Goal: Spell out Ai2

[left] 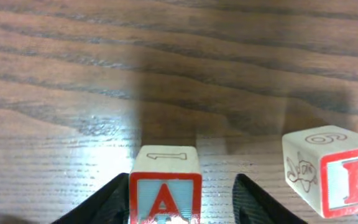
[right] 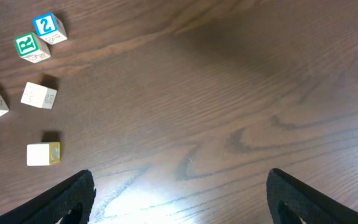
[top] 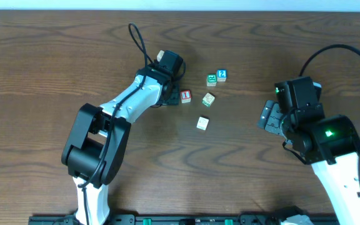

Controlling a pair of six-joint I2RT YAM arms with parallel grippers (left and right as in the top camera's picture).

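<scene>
Resting on grained table (left: 166,62) is cubic A block (left: 165,190).

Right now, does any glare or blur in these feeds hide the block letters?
Left wrist: soft glare on the table beside the A block, letter legible. Right wrist: bright glare patch low on the wood, clear of the 2 block. Overhead: even light, letters tiny.

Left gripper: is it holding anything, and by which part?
Nothing is held yet: the A block sits between the open fingers of the left gripper, with a gap at its right face.
</scene>
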